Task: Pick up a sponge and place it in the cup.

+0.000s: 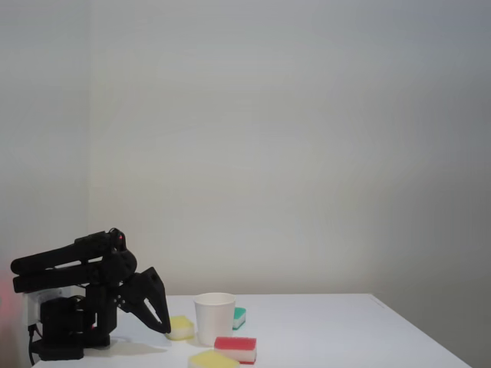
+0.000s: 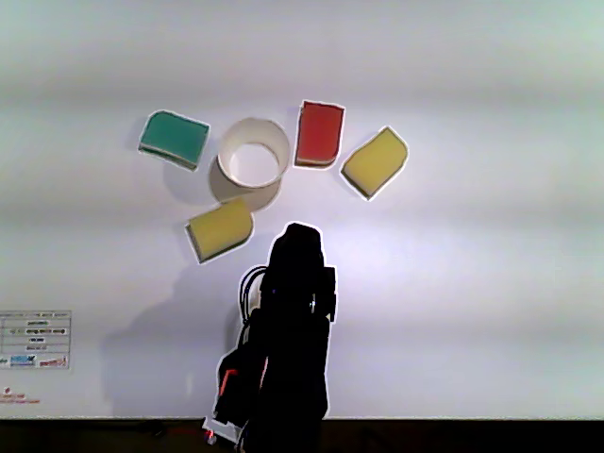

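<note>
The pale yellow oblong sponge lies flat at the table's near edge in the fixed view, close beside a red-topped sponge. The white cup stands upright, and the other view shows it empty. My black gripper points down toward the table, left of the cup in the fixed view. It tapers to a single tip, shut on nothing. That tip is close beside a stubbier yellow sponge; whether they touch is unclear.
A red-topped sponge lies just right of the cup in the other view. A green sponge lies on the cup's other side. My arm's base sits at the table's left end in the fixed view.
</note>
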`<state>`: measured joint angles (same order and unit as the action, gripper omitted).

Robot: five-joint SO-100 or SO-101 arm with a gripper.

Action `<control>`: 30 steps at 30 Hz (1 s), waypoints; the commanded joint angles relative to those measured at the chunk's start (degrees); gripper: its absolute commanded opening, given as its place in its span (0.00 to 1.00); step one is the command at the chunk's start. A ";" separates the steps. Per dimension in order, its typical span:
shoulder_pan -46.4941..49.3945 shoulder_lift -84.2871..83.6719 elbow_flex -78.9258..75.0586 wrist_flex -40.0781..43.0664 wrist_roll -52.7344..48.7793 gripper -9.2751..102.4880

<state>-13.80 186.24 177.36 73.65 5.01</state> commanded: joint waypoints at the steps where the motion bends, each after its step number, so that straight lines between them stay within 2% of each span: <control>1: -10.20 0.09 -0.26 5.27 0.62 0.08; 7: 6.86 0.09 -0.26 5.45 0.44 0.08; 9: 9.40 0.26 -0.26 5.54 0.44 0.08; 16: 13.27 0.44 -0.26 5.62 0.44 0.08; 26: 13.36 0.44 -0.26 5.45 1.23 0.08; 30: 12.92 0.44 -0.26 0.53 2.37 0.08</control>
<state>-0.18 186.24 177.28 73.56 5.98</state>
